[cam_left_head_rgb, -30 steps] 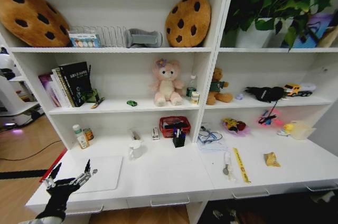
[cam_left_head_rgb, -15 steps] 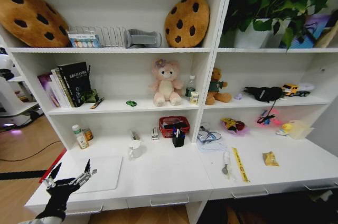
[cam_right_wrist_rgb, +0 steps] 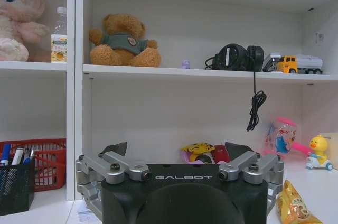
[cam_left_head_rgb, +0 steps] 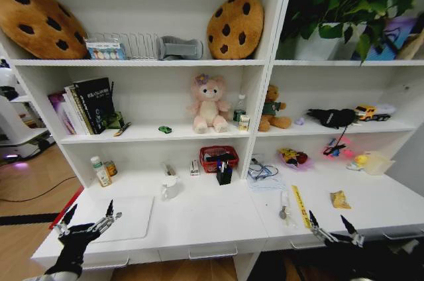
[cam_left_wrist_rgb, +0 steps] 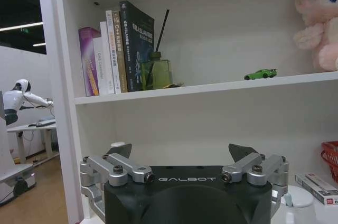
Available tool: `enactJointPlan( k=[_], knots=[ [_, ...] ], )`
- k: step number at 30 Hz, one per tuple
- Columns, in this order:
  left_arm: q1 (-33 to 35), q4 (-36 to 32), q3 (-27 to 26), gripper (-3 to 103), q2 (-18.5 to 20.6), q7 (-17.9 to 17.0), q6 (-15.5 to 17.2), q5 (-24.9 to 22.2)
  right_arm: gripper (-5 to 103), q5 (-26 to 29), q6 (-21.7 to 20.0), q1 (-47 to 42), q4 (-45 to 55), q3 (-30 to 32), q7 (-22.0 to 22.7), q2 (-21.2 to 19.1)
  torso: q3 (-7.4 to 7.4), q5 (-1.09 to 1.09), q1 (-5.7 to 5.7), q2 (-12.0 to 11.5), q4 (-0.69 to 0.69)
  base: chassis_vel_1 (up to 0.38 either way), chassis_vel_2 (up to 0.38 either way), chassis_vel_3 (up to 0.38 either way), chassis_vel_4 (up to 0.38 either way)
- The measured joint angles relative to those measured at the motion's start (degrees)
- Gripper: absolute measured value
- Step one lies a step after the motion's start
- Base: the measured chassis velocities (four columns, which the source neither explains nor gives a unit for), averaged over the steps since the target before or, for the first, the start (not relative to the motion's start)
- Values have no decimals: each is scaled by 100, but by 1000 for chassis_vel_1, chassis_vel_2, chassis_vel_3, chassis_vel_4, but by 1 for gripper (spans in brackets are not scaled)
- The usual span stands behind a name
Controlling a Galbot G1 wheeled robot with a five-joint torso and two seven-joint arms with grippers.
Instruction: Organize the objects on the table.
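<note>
Both grippers are held level, well above the front edge of the long white desk (cam_left_head_rgb: 199, 228), one at each end, and neither holds anything. Left gripper (cam_left_head_rgb: 86, 225), black with metal-linked fingers spread apart, is above the near left corner, just short of the slim silver-white laptop (cam_left_head_rgb: 127, 218) that lies closed and flat on the desk top. That laptop lies directly ahead of it and a little toward the robot's right, its long side running roughly along the desk's front edge, so this arm is plainly the nearer one for it. Right gripper (cam_left_head_rgb: 334, 231), fingers likewise parted, is at the front edge on the robot's right, beside the thin yellow strip (cam_left_head_rgb: 302, 207) and the small metal utensil (cam_left_head_rgb: 284, 205), both lying with their long axes running from front to back.

Farther off, the tiny green toy car (cam_left_head_rgb: 165, 129) stands on the middle shelf, above and behind the laptop, left of the pink plush bear (cam_left_head_rgb: 209, 103); in the left wrist view it sits up on that shelf, side-on (cam_left_wrist_rgb: 260, 74). Pens stand upright in a small black mesh cup (cam_left_head_rgb: 224, 175) near the desk's middle, in front of the red wire basket (cam_left_head_rgb: 218, 158). The left wrist camera looks level at the shelving, so I judge the forearms roughly horizontal.
</note>
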Motion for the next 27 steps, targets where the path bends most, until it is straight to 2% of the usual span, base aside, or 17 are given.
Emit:
enactJointPlan(
  k=[9, 13, 14, 17, 20, 23, 24, 25, 26, 27],
  knots=[
    [0, 0, 0, 100, 0, 0, 0, 0, 100, -42, -118, 106, -60, -42, 1, 19, 1, 0, 1, 0, 1, -129, -131, 123, 126],
    [0, 0, 1, 100, 0, 0, 0, 0, 100, -19, -223, 271, -135, -40, -53, -55, 1, -2, 2, -1, -1, -235, -231, 205, 223],
    [0, 0, 0, 100, 0, 0, 0, 0, 100, 10, -277, 374, -188, -40, -102, -114, 1, 5, 1, -1, 0, -285, -237, 258, 247],
    [0, 0, 0, 100, 0, -1, 0, 0, 100, 88, -360, 503, -241, -42, -142, -204, 0, -5, 1, 0, 3, -284, -276, 268, 259],
    [0, 0, 0, 100, 0, -1, 0, 0, 100, 162, -405, 692, -366, -52, -201, -303, 1, 2, 2, -1, 1, -259, -288, 283, 286],
    [0, 0, 0, 100, 0, 0, 0, 0, 100, 280, -624, 1051, -678, -60, -182, -494, 0, 1, 0, 0, -1, -274, -223, 279, 251],
    [0, 0, 1, 100, -1, 0, 0, 0, 100, 346, -766, 1180, -792, -49, -163, -607, 1, 1, 0, -1, 4, -261, -197, 235, 237],
    [0, -1, 1, 100, -1, 0, 0, 0, 100, 465, -1046, 1379, -989, -10, -185, -820, 1, 10, 1, -1, 3, -167, -144, 135, 175],
    [0, -1, 1, 100, -1, 0, 0, 0, 100, 465, -1046, 1379, -989, -10, -185, -820, 1, 10, 1, -1, 3, -167, -144, 135, 175],
    [1, 0, 1, 100, -1, 0, 0, 0, 100, 608, -1371, 1581, -1182, 43, -318, -1038, 1, 5, 0, -1, 4, 14, -144, 66, 68]
  ],
)
